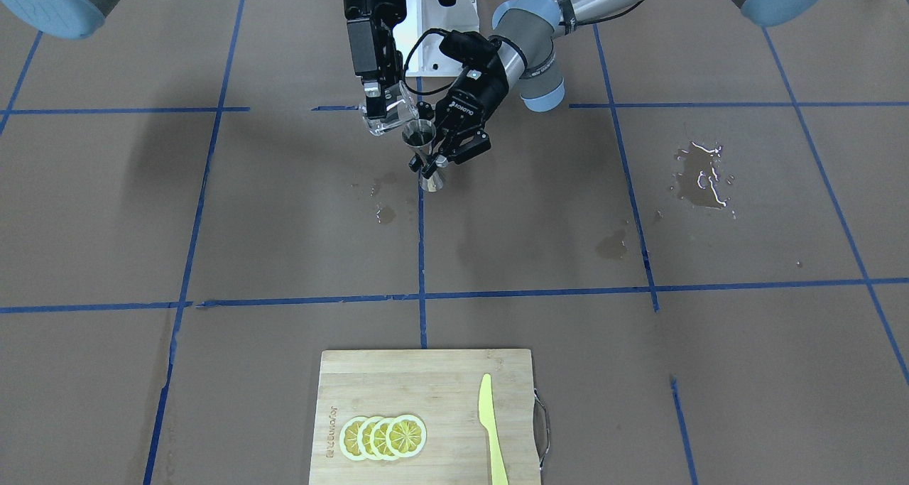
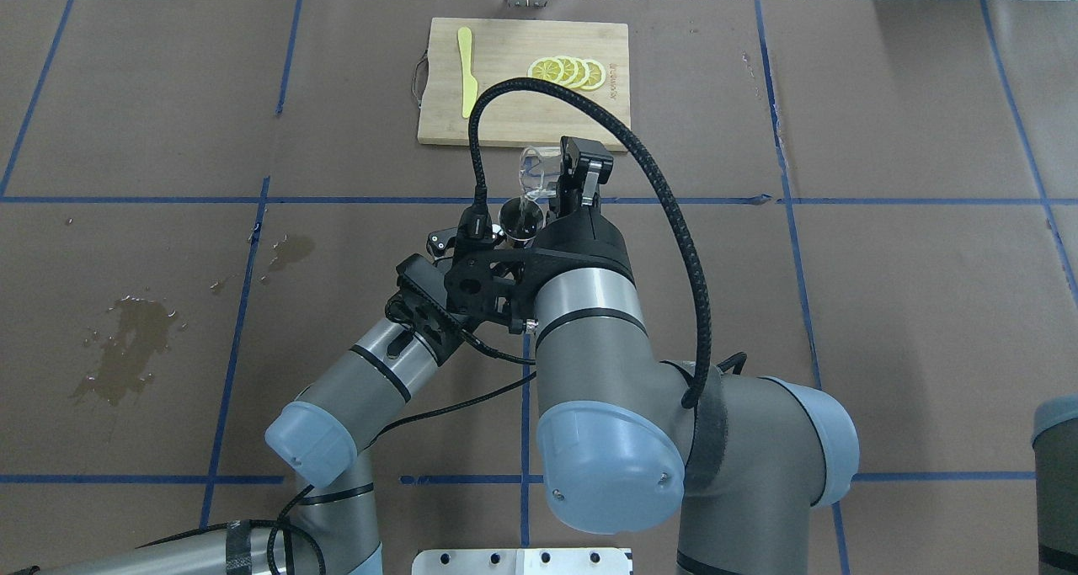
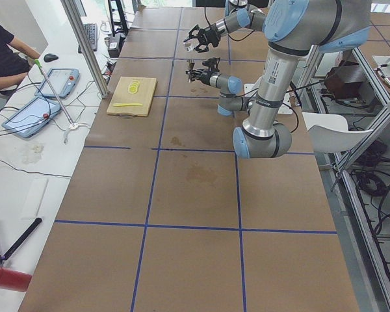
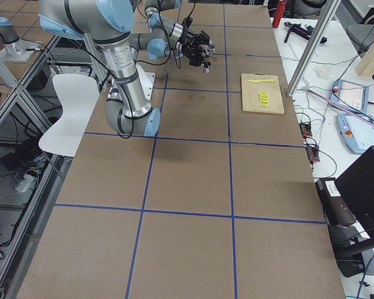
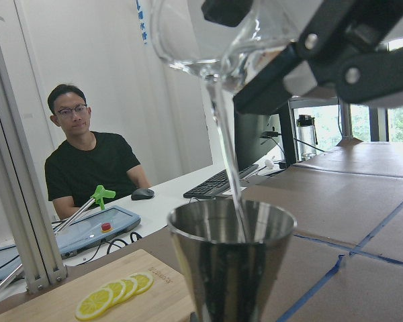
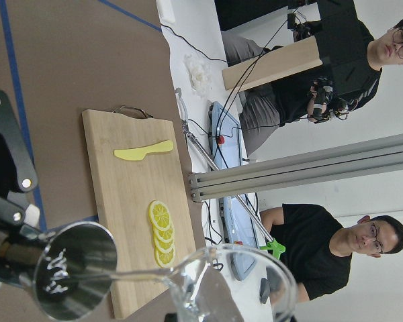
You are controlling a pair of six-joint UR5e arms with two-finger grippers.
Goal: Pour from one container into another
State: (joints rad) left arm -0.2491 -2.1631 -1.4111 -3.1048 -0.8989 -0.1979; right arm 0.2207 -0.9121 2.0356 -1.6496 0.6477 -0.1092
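Note:
The clear glass cup (image 1: 389, 119) is tipped over, with my right gripper (image 1: 382, 107) shut on it. A thin stream of water (image 5: 227, 154) runs from its lip (image 5: 218, 64) into the open top of the steel jigger (image 1: 419, 135). The jigger stands upright just below the cup, with my left gripper (image 1: 428, 162) shut on its narrow waist. From overhead, the cup (image 2: 536, 173) sits just beyond the jigger (image 2: 520, 221), and the right wrist hides part of both. The right wrist view shows the cup's rim (image 6: 235, 282) beside the jigger's mouth (image 6: 74, 278).
A bamboo cutting board (image 1: 454, 371) with lemon slices (image 1: 383, 437) and a yellow knife (image 1: 491, 428) lies at the table's far side from the robot. A puddle (image 1: 703, 176) and small wet spots (image 1: 384, 214) mark the brown paper. People sit beyond the table's end (image 5: 87, 161).

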